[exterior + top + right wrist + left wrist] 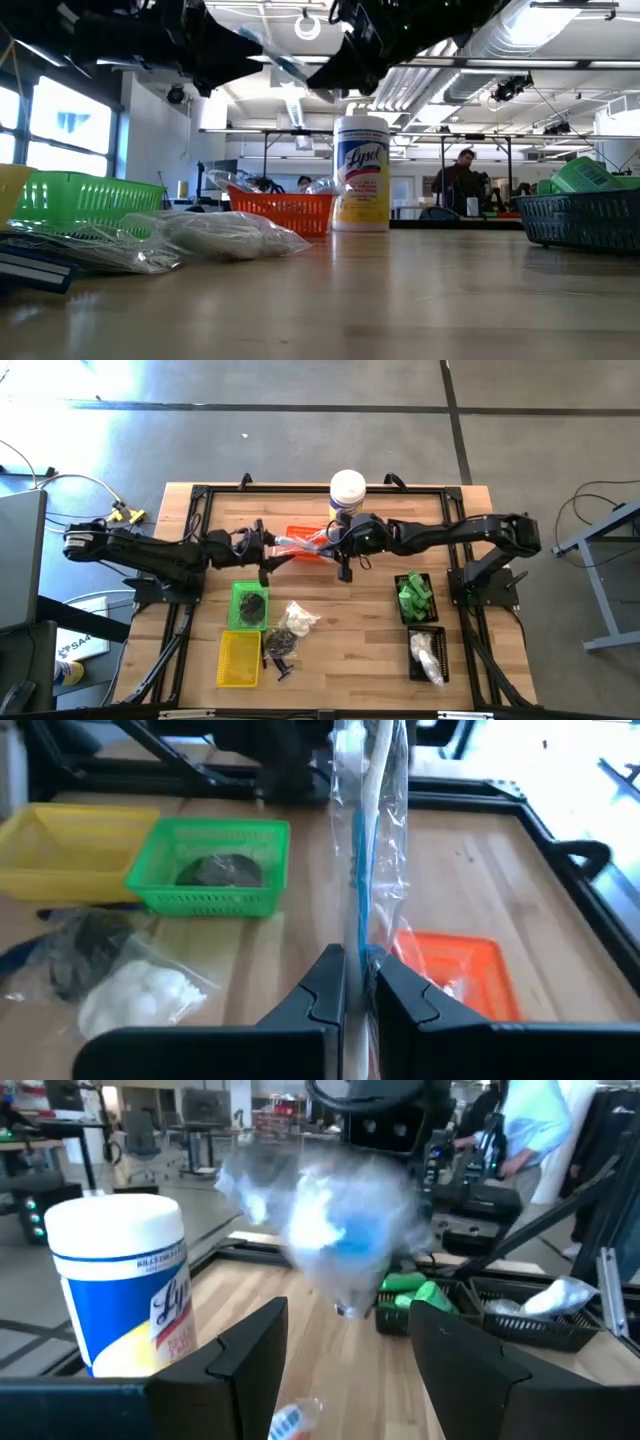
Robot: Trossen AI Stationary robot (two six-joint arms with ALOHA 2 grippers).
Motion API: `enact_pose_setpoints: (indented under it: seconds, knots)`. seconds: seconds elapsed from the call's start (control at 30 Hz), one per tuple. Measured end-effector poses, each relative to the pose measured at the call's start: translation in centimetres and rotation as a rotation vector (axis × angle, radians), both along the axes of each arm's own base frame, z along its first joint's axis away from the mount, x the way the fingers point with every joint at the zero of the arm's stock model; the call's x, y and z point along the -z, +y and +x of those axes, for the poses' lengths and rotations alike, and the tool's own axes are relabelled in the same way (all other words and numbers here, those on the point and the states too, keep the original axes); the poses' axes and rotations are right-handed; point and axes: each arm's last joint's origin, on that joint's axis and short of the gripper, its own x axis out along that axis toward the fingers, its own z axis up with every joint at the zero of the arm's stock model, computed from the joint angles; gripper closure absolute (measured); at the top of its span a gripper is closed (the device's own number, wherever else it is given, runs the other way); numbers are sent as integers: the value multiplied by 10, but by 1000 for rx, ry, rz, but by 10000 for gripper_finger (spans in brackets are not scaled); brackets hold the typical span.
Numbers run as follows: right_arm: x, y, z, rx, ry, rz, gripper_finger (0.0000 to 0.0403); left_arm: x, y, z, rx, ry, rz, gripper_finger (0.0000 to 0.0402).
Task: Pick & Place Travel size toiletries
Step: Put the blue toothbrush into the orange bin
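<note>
While pinched between the pressed-together fingers of the right gripper [355, 990], a clear-wrapped stick [368, 860] hangs above the orange tray [455, 965]. Faced by the left gripper [345, 1345], fingers spread; possibly touching the wrapper's far end, too blurred to tell. Near the green tray [248, 604]: fluffy white bag [299, 617], black pieces [279, 645].

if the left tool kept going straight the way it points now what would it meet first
Probably the clear-wrapped stick held by the right tool, straight ahead between the left tool's open fingers. The white canister sits off to one side. Depth is unclear.
</note>
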Motion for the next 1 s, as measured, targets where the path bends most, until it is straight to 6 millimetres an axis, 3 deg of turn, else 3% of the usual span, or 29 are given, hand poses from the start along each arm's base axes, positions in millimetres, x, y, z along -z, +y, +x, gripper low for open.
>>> enact_pose_setpoints:
  seconds: [0.37, 0.67, 1.0]
  knots:
    - [17, -6, 19, -37, -73, 34, 387, -5, 5, -1, 30, -51, 1, 195]
    - [16, -6, 21, -38, -100, 31, 387, -5, 4, -1, 44, -54, -22, 197]
    - [15, -6, 21, -38, -105, 25, 387, -5, 5, -1, 36, -56, -36, 275]
